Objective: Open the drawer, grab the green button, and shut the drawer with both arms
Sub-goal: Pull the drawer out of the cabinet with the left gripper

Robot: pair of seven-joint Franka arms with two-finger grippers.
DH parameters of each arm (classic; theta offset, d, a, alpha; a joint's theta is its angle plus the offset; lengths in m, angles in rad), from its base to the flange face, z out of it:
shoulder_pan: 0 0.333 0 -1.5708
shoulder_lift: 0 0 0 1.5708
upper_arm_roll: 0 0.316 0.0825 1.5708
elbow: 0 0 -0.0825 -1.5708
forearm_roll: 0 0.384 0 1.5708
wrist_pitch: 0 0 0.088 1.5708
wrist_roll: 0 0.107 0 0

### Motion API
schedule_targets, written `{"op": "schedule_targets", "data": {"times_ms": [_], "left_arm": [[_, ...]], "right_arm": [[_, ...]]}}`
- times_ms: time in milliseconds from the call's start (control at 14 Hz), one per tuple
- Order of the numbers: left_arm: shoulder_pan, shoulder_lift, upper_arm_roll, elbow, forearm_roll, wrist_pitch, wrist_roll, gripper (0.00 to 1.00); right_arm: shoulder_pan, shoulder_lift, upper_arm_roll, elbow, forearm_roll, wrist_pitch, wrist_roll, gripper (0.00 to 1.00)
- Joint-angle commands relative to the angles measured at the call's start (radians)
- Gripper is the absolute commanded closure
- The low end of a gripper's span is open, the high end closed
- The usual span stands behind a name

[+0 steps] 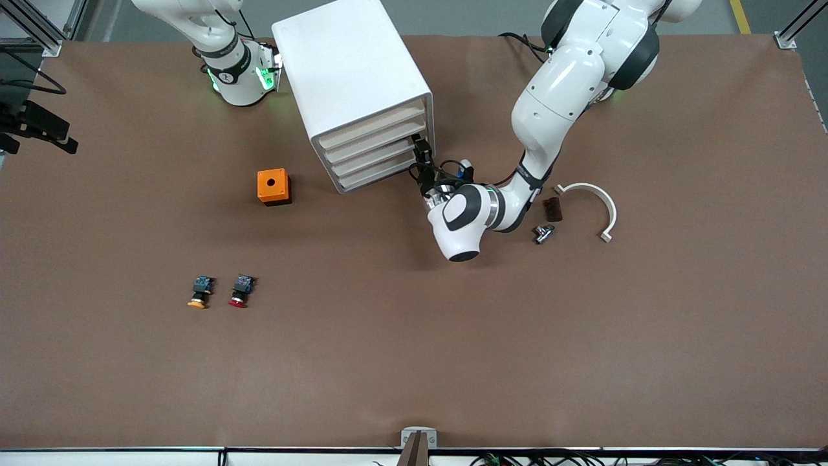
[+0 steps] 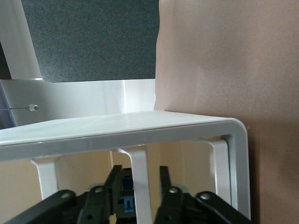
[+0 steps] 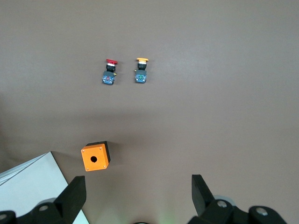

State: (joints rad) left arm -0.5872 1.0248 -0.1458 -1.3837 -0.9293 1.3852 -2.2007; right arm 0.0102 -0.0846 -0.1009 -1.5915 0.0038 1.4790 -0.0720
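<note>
The white cabinet (image 1: 352,77) stands near the robots' bases, and all its drawers look pushed in. The drawer (image 1: 378,176) is the second from the bottom. My left gripper (image 1: 419,165) is at the drawer fronts, at the cabinet corner toward the left arm's end. In the left wrist view its fingers (image 2: 114,179) stand narrowly apart either side of a white bar (image 2: 140,172) of the cabinet front, with a gap showing. A black-and-blue thing (image 2: 124,203) shows between them, partly hidden by the bar. No green-capped button shows. My right gripper (image 3: 138,183) is open, empty and waits high by its base (image 1: 270,70).
An orange box with a hole (image 1: 273,186) sits nearer the camera than the cabinet. An orange-capped button (image 1: 200,292) and a red-capped button (image 1: 240,291) lie nearer still. A white curved bracket (image 1: 592,200), a dark block (image 1: 552,208) and a small metal part (image 1: 543,233) lie beside the left arm.
</note>
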Motion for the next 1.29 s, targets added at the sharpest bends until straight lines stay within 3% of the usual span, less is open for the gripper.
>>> {"op": "schedule_targets", "data": {"times_ms": [0,215,645,1218], "left_arm": [[-0.006,0.006,0.002,0.014,0.009,-0.014,-0.007,0.71],[-0.028,0.009,0.002,0.015,0.044,-0.014,-0.007,0.73],[-0.026,0.008,0.002,0.018,0.032,-0.012,-0.016,0.88],[0.018,0.006,0.006,0.023,0.029,-0.012,-0.014,0.91]], "right_arm": [[-0.012,-0.020,0.010,-0.013,-0.012,-0.006,-0.014,0.00],[-0.006,-0.018,0.013,-0.013,-0.012,-0.008,-0.012,0.00],[-0.006,-0.018,0.015,-0.010,-0.010,-0.008,-0.003,0.00],[-0.006,-0.011,0.015,0.022,-0.005,-0.008,-0.008,0.00]]}}
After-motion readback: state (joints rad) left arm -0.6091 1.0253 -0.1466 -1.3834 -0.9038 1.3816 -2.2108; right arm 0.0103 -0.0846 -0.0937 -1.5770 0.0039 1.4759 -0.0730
